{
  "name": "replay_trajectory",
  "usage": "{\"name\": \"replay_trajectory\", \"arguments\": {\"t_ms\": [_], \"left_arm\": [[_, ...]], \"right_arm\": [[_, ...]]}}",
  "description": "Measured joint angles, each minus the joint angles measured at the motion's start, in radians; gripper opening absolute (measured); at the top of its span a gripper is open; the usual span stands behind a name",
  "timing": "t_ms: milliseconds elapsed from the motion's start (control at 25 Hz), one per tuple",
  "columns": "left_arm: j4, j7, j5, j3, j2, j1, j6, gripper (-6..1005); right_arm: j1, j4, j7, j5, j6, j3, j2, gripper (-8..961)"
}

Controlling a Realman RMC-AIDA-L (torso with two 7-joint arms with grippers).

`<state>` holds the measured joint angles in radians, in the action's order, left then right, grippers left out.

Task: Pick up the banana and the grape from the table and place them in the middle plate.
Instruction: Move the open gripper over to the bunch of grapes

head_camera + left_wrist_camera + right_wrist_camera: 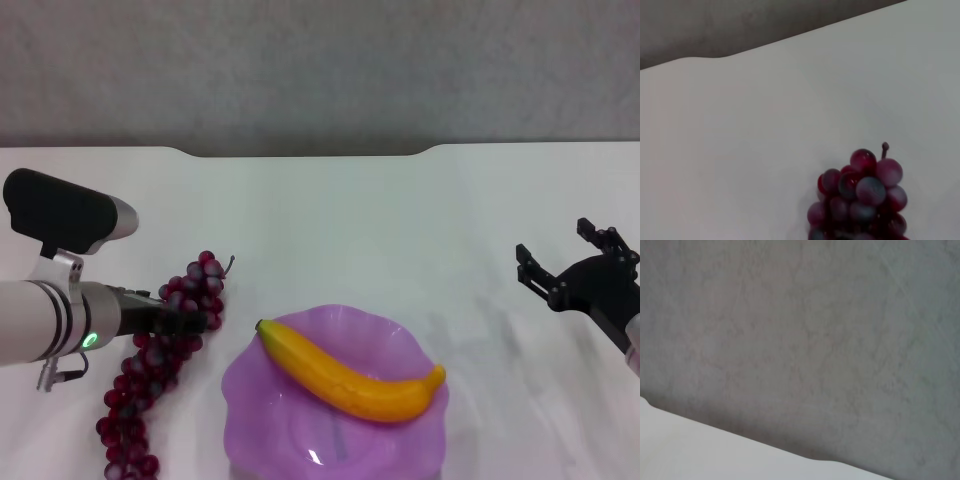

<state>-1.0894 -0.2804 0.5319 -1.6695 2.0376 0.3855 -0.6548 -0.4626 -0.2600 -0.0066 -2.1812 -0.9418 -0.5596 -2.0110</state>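
The yellow banana (350, 378) lies across the purple scalloped middle plate (258, 405) at the front centre of the white table (400, 220). The dark red grape bunch (135, 395) lies on the table just left of the plate; its stem end also shows in the left wrist view (860, 192). My left gripper (185, 320) is open above the upper-middle part of the bunch, not yet down among the grapes. My right gripper (556, 250) is open and empty, held over the table's right side, well away from the plate.
The table's notched far edge (300, 155) meets a grey wall (320, 70). Bare tabletop lies behind the plate and between the plate and the right gripper.
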Motion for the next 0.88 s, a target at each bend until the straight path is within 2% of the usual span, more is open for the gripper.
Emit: {"name": "replay_trajectory", "arguments": {"t_ms": [320,840,880], "left_arm": [[0.161,0.003,0.020,-0.006,0.002,0.075,0.055,808],[0.191,0.004,0.020,0.002,0.001,0.083,0.104,805],[0.192,0.005,0.020,0.002,0.001,0.079,0.116,777]], "right_arm": [[0.001,-0.004,0.001,0.000,-0.009,0.000,-0.001,888],[0.002,-0.004,0.001,0.000,-0.013,0.004,-0.001,888],[0.003,-0.004,0.001,0.000,-0.013,0.004,-0.002,888]]}}
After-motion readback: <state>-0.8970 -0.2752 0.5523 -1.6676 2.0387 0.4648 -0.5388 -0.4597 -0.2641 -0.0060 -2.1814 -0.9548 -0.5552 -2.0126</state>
